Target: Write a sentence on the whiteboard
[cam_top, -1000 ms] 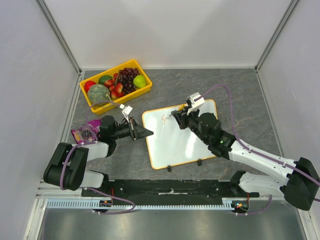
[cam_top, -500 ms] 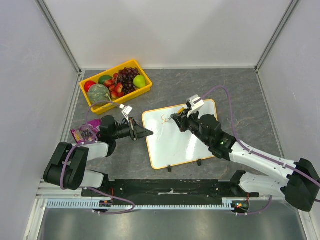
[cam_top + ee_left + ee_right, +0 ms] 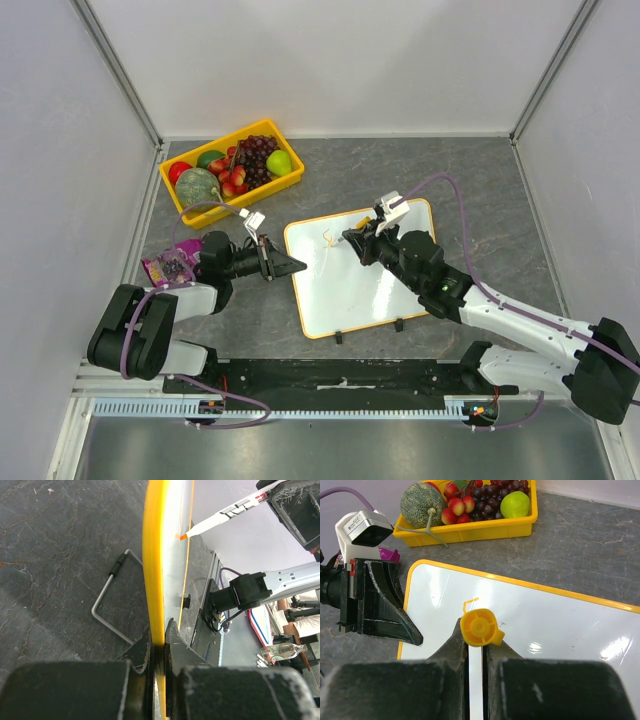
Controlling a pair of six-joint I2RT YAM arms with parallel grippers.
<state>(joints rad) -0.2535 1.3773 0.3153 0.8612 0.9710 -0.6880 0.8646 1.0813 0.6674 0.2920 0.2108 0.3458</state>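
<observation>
Currently the whiteboard [image 3: 360, 270] is being held tilted up above the grey worktop [image 3: 480, 190], directly between the two end effectors.

Left end effector [image 3: 159, 639]: clenched. The board's orange-yellow left rim is being pinched between its two dark fingers, seen edge-on in the left wrist view.

Right end effector [image 3: 476, 650]: grasping a marker [image 3: 225, 516] with a white barrel, black print and an orange tip. The marker's orange-yellow end cap is being shown end-on between the fingers in the right wrist view. The tip is being pointed down at the board just ahead of this end effector. Whether it is touching the surface or hanging just above it cannot be told.

Of the sentence [image 3: 469, 601], only one short hooked orange stroke is being shown. It lies just beyond the right end effector's fingers, near the board's far left corner.

A bent wire loop [image 3: 107, 610] with a black sleeve is lying on the worktop to the left of the left end effector, running up to the board's rim.

A yellow fruit crate [image 3: 232, 170] is sitting well beyond the left end effector, apart from the board. A melon, strawberries, dark grapes and green fruit are being carried in it.

A purple packet [image 3: 170, 265] is lying behind the left end effector, beside that arm.
</observation>
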